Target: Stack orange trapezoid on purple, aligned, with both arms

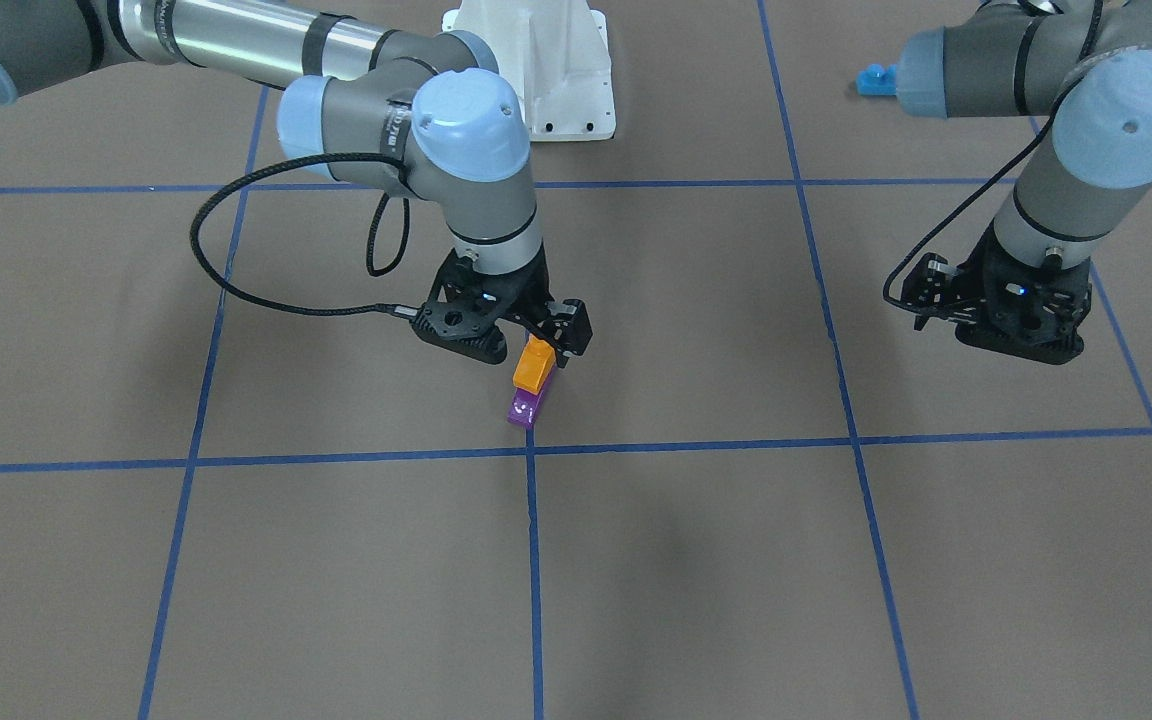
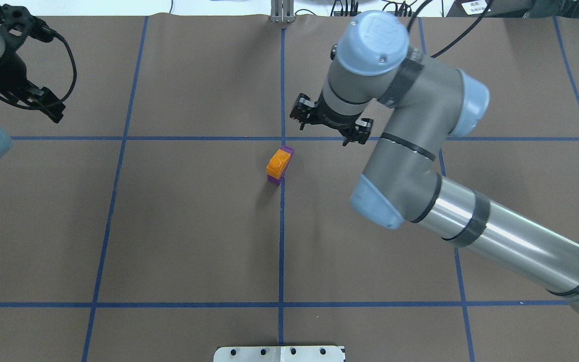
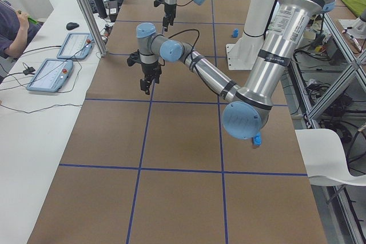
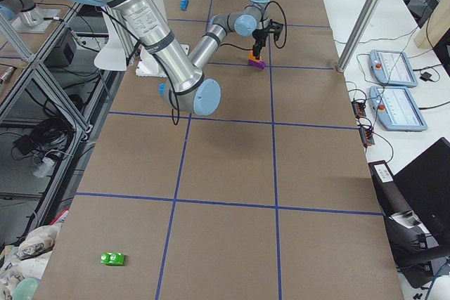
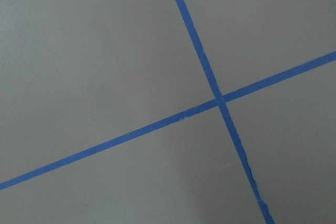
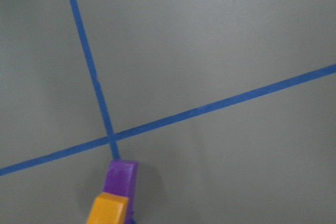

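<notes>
The orange trapezoid (image 1: 534,366) sits on top of the purple brick (image 1: 527,408) at a blue tape crossing near the table's middle. The stack also shows in the overhead view, orange (image 2: 278,163) over purple (image 2: 288,151), and at the bottom edge of the right wrist view (image 6: 107,209). My right gripper (image 1: 541,343) hovers well above and beside the stack, apart from it, and its jaws look spread and empty. My left gripper (image 1: 1011,335) hangs far off to the side above bare table; its fingers are open and empty.
A small blue brick (image 1: 876,78) lies behind the left arm near the robot's side. The white base mount (image 1: 556,70) stands at the table's robot edge. A green brick (image 4: 112,258) lies far off at the right end. Blue tape lines grid the brown table.
</notes>
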